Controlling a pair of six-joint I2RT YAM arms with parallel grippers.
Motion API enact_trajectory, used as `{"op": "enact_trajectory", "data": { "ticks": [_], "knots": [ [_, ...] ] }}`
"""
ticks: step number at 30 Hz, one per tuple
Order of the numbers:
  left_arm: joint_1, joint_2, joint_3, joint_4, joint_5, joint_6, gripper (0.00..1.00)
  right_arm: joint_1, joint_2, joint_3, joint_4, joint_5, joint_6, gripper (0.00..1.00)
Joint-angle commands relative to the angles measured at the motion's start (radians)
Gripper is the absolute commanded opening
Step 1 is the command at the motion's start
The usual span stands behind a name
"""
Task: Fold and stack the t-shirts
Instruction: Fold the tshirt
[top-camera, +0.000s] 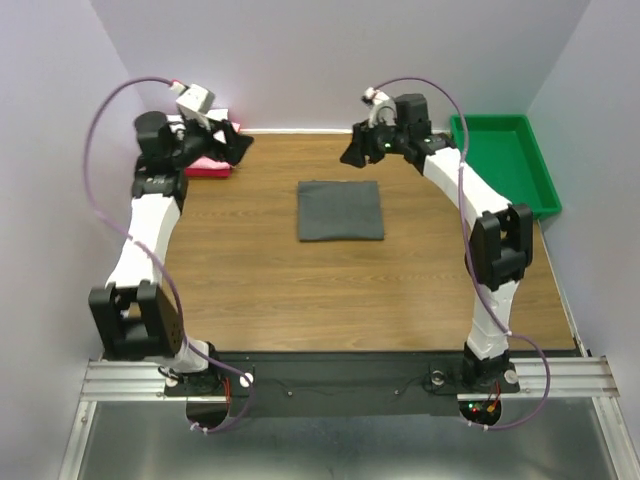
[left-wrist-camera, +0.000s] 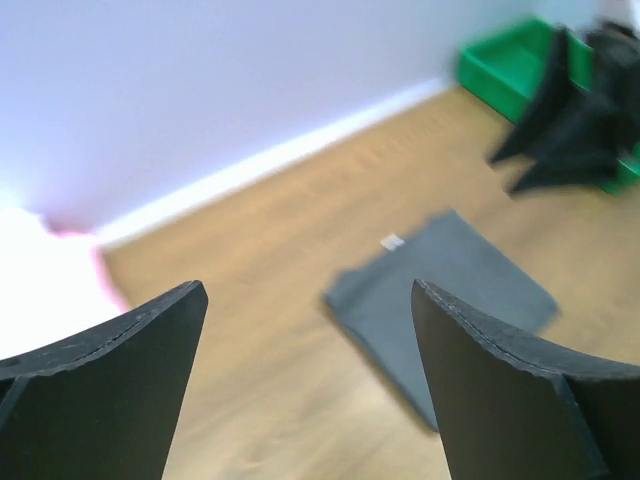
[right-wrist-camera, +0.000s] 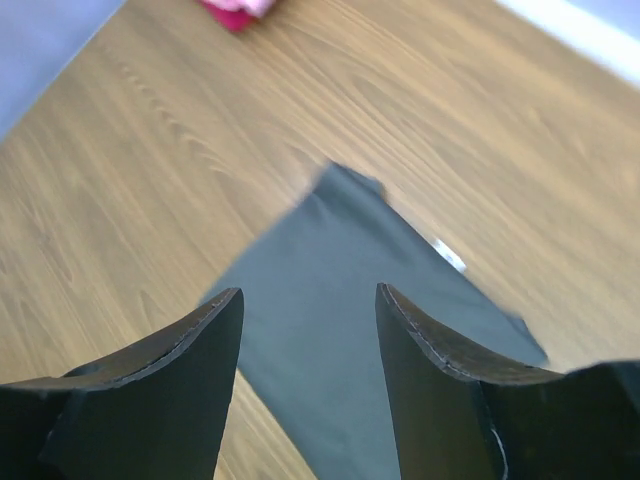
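Grey t-shirt lies folded, not yet stacked.
Left gripper and right gripper hang spread and empty; pink pile sits well apart.

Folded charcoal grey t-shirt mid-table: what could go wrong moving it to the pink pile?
The folded charcoal grey t-shirt lies loose, nothing gripping it; a one-sided pickup may unfold it. The pink folded pile sits close by the left arm's open fingers; a careless descent could knock it.
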Motion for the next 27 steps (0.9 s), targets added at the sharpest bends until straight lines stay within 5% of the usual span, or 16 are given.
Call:
{"op": "enact_trajectory", "data": {
  "ticks": [1,3,11,23,27],
  "knots": [
    [0.055,-0.129,-0.045,-0.074,-0.200,0.040,0.96,0.181,-0.099,-0.108,-0.090,0.259,-0.236,0.61],
    [0.078,-0.201,-0.075,-0.040,-0.331,-0.046,0.99,0.282,-0.125,-0.150,-0.095,0.341,-0.315,0.61],
    [0.119,-0.157,0.038,-0.337,-0.250,-0.008,0.97,0.508,-0.012,-0.153,-0.095,0.605,-0.386,0.53],
    [0.118,-0.175,-0.160,-0.285,-0.232,0.009,0.96,0.562,0.160,-0.092,-0.079,0.747,-0.417,0.51],
    [0.118,-0.164,-0.183,-0.267,-0.247,0.005,0.96,0.562,0.175,-0.103,-0.079,0.736,-0.432,0.43]
  ]
}}
